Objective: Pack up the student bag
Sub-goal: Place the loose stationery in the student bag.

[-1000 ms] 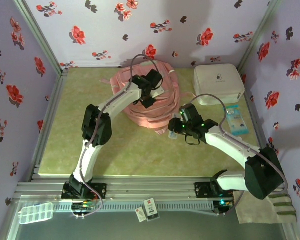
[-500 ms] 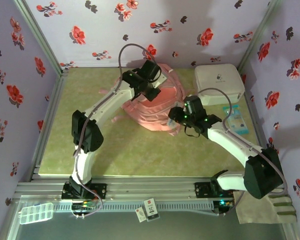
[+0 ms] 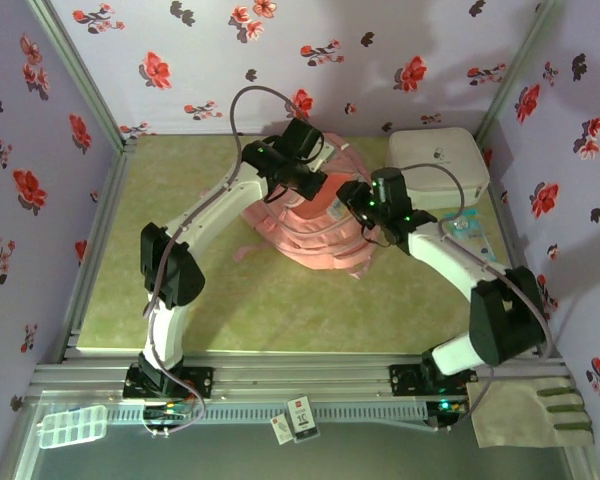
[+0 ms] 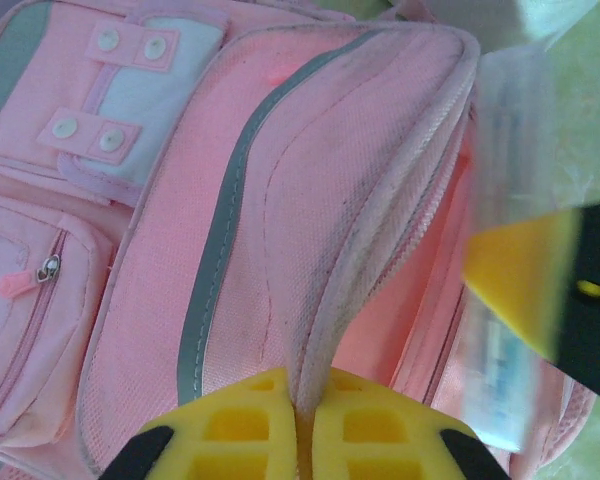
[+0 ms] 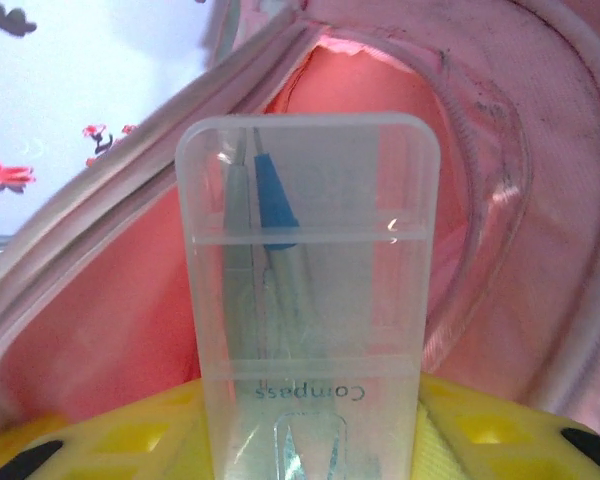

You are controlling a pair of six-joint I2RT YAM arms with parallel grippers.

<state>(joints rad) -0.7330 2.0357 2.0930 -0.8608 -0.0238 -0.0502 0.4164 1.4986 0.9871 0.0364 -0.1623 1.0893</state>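
The student bag (image 3: 310, 245), a soft pink backpack with paler snap and zip front pockets and a grey stripe, lies toward the middle of the table's (image 3: 180, 285) far edge, main zip mouth gaping open.

both arms reach forward, elbows bent, wrists close together. left gripper (image 4: 302, 405) pinches tight on the student bag (image 4: 230, 250) at its zip edge; right gripper (image 5: 315, 430), jaws partly apart, clasps a clear case (image 5: 310, 250).

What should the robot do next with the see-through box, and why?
Probably ease the right end effector forward, sliding the clear compass case into the student bag. The case's top points at the open mouth, which the left end effector holds open by its zip edge.
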